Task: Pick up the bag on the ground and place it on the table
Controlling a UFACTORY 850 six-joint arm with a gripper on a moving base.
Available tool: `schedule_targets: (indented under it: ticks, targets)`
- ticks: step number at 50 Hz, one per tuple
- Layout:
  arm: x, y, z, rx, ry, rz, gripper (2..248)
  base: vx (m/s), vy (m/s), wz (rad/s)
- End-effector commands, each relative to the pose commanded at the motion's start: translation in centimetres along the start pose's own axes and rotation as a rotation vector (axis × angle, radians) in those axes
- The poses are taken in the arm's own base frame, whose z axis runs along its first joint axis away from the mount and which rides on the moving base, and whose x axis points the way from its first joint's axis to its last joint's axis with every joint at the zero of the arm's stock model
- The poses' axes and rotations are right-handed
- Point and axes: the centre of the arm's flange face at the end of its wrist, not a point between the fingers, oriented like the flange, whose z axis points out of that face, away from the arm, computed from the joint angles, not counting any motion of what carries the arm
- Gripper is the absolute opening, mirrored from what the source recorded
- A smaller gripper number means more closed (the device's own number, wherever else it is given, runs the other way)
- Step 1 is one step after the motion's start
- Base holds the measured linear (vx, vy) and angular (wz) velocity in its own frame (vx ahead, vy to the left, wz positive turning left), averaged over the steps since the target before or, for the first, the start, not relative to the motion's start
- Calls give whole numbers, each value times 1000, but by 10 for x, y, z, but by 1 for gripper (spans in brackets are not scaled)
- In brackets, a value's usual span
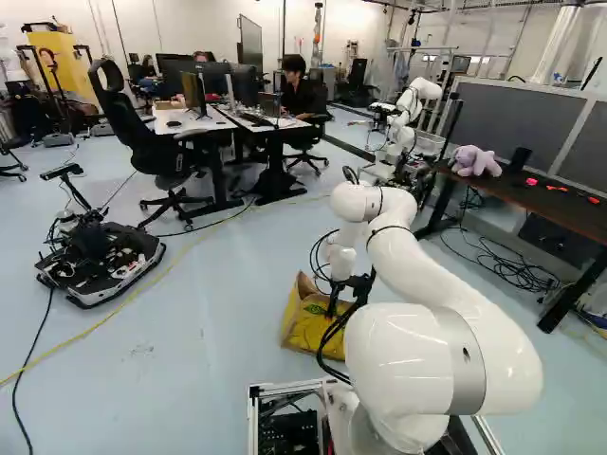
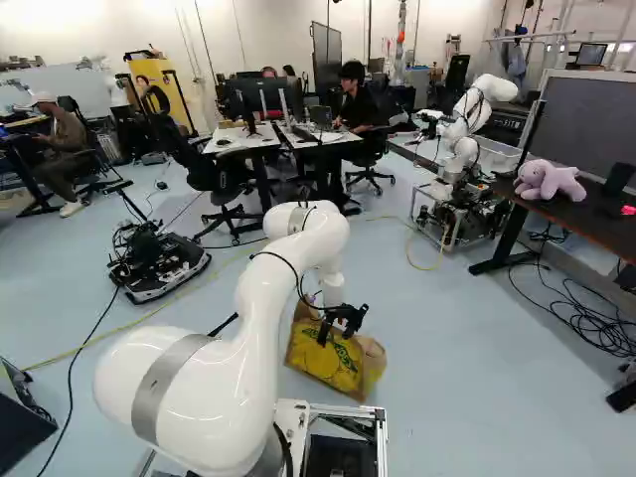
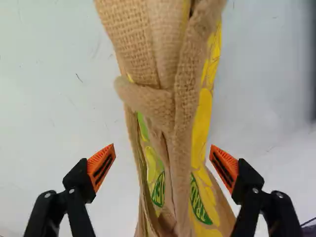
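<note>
gripper (image 3: 162,152) spread open; near bag (image 2: 333,364) straddled, ungripped; if only folded handle (image 3: 148,101) is caught, load may be dropped before far-right table (image 1: 541,199)

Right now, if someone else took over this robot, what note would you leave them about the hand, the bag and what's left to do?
Hand: the black two-fingered hand with orange pads is open, its fingers toward either side of the bag's folded top; no grip yet.
Bag: the tan woven bag with yellow and green print is on the pale floor, ahead of the base.
Table: probably the dark-topped table at the right of the left base view, holding a lilac plush toy.
Done: hand lined up with the bag.
Left: grip, lift, carry, set down on the table, let go.
</note>
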Motion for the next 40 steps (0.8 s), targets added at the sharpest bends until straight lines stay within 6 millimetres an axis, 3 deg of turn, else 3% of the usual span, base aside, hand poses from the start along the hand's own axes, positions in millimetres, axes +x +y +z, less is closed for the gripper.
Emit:
schedule_targets:
  ticks: [3, 4, 8, 9, 14, 15, 19, 20, 24, 25, 29, 30, 40]
  targets:
    - [0, 0, 0, 0, 0, 0, 246, 0, 0, 0]
    - [0, 0, 0, 0, 0, 0, 213, 0, 0, 0]
    - [0, 0, 0, 0, 0, 0, 213, 0, 0, 0]
    - [0, 0, 0, 0, 0, 0, 175, 0, 0, 0]
    - [0, 0, 0, 0, 0, 0, 175, 0, 0, 0]
    - [0, 0, 0, 0, 0, 0, 137, 0, 0, 0]
    - [0, 0, 0, 0, 0, 0, 137, 0, 0, 0]
    - [0, 0, 0, 0, 0, 0, 99, 0, 0, 0]
    - [0, 0, 0, 0, 0, 0, 99, 0, 0, 0]
    - [0, 0, 0, 0, 0, 0, 62, 0, 0, 0]
    - [0, 0, 0, 0, 0, 0, 62, 0, 0, 0]
    - [0, 0, 0, 0, 0, 0, 26, 0, 0, 0]
    - [0, 0, 0, 0, 0, 0, 22, 0, 0, 0]
